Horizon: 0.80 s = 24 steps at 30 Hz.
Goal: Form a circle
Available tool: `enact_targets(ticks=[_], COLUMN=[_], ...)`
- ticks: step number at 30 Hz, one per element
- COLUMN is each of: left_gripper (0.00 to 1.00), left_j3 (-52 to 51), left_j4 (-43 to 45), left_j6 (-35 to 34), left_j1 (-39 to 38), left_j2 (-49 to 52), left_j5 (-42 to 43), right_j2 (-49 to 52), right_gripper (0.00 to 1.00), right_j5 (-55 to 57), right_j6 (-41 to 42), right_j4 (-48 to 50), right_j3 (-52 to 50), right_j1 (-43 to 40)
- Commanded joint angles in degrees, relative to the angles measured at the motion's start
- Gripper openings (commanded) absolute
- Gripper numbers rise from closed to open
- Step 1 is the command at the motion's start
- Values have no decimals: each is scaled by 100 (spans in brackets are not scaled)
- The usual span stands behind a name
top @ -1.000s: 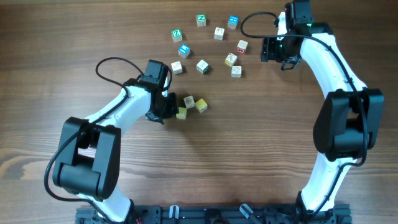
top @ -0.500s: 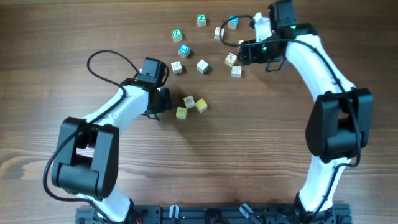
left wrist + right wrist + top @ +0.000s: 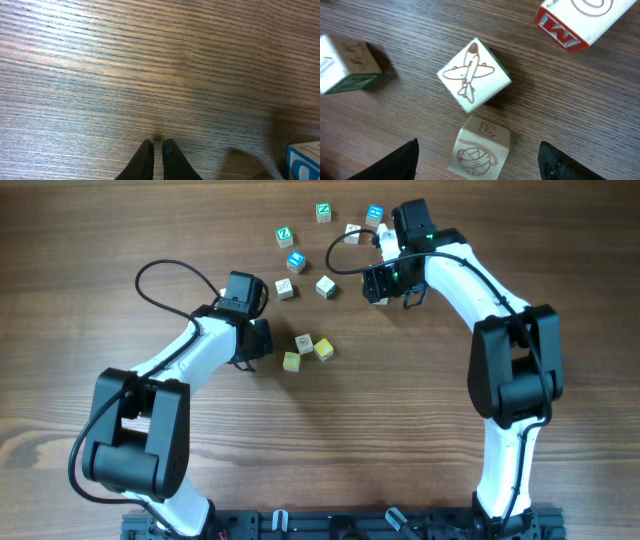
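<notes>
I note: left claw (image 3: 156, 146) nearly together, empty | right claw (image 3: 477, 161) apart over globe block (image 3: 479, 147) | circle unformed: three blocks (image 3: 305, 347) clustered beside left claw, other blocks (image 3: 325, 285) scattered beyond.

A table (image 3: 100, 240) of brown wood fills every view, its dark grain running in long streaks from side to side with paler bands between. Along its near edge lies a black rail (image 3: 330, 525). The light is soft and even, giving only faint, blurred shadows on the wood and a dull pale sheen across the surface in the left wrist view.
</notes>
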Motion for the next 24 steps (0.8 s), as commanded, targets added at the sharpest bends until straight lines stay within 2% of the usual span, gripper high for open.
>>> enact_targets(ticks=[1,7,12,15,20,24], left_gripper=[12,16,18,18,23,20], left_j3=[-37,-37,-37,-37,-37,-37], left_j4=[15,17,20,17,17,11], left_j6=[-76,-76,-76,-76,-76,-76], left_j1=[15,15,17,15,15,15], left_j2=[63,63,63,63,63,61], left_j5=[-136,-136,-136,-136,-136,-136], right_j2=[151,157,155,122,-306,-745], right_gripper=[72,45,41,29,29,29], right_j5=[92,92,92,92,44,-116], right_j6=[-50,-48,55,55,35,52], right_j4=[13,33,-31,-146,-785,-1897], right_j3=[-66,-66,-63,-7,179,179], right_j1=[26,24,24,24,31,116])
